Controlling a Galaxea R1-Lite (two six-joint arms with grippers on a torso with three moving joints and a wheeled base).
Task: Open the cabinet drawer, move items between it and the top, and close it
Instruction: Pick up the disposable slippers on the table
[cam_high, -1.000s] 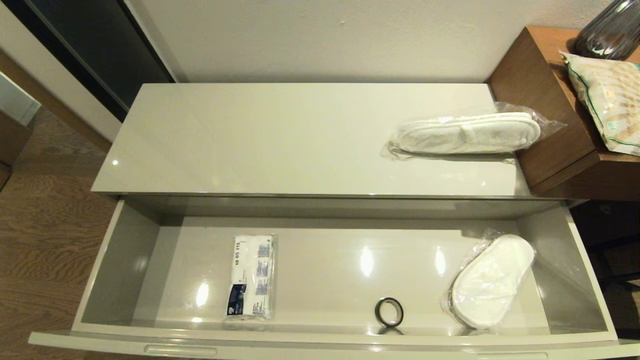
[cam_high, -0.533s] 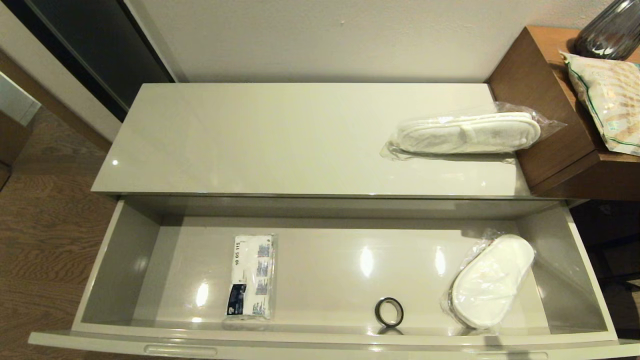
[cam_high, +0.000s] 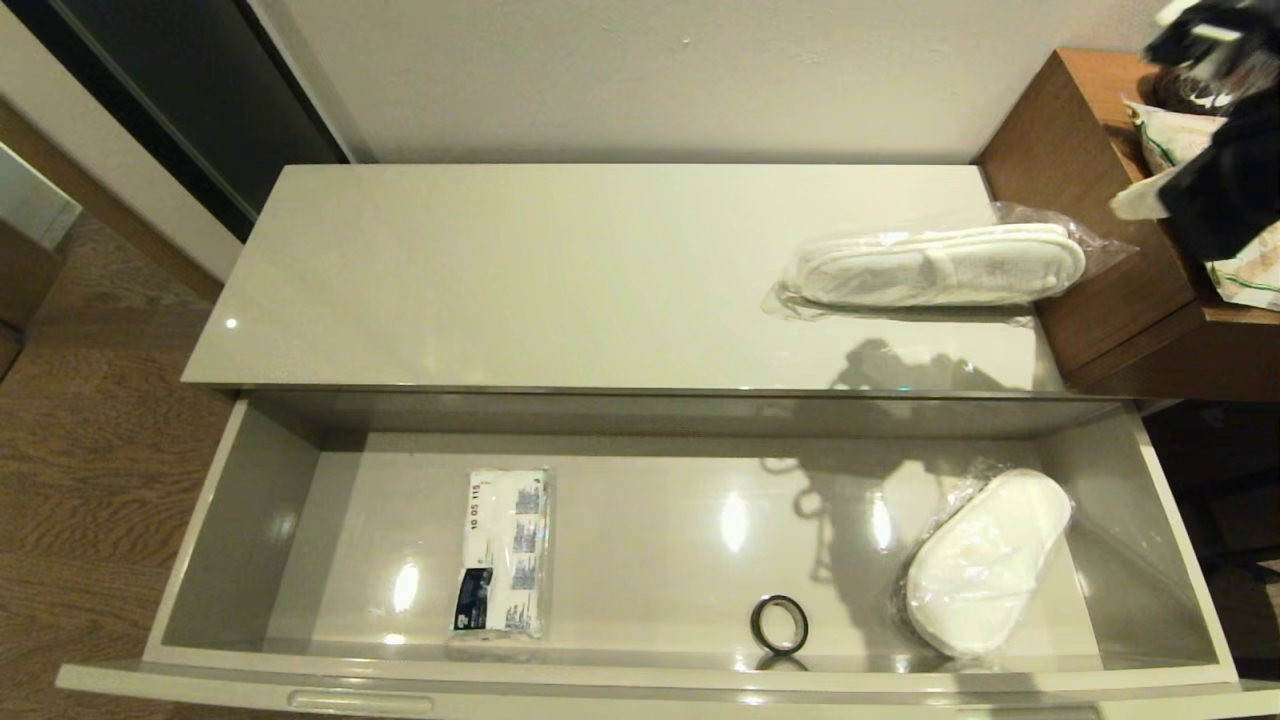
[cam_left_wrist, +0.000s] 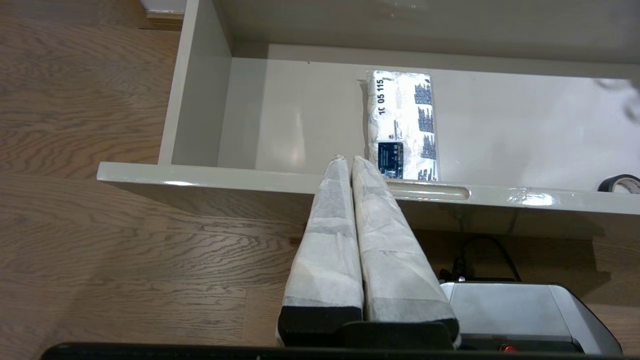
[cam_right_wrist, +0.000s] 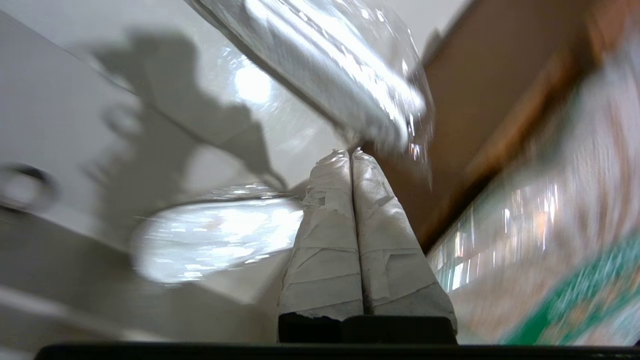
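The cabinet drawer (cam_high: 235, 520) stands pulled fully out below the glossy top (cam_high: 560, 280). Inside it lie a white tissue pack (cam_high: 503, 553) with a dark blue label at the left and wrapped white slippers (cam_high: 985, 562) at the right. A second pair of wrapped slippers (cam_high: 935, 265) rests on the top's right end. My right arm (cam_high: 1225, 170) hovers high at the far right over the brown unit. Its gripper (cam_right_wrist: 351, 152) is shut and empty, just off that pair's plastic (cam_right_wrist: 325, 65). My left gripper (cam_left_wrist: 348, 159) is shut and empty, low before the drawer front (cam_left_wrist: 200, 175), beside a slot handle (cam_left_wrist: 430, 191).
A small black ring (cam_high: 779, 624) lies on the drawer floor near the front wall. A brown wooden unit (cam_high: 1090, 230) adjoins the top's right end and carries a snack bag (cam_high: 1250, 270). Wood floor (cam_high: 90, 450) lies to the left.
My right arm has swung into the head view at the upper right, and its shadow now falls across the top and drawer floor. The items have not moved.
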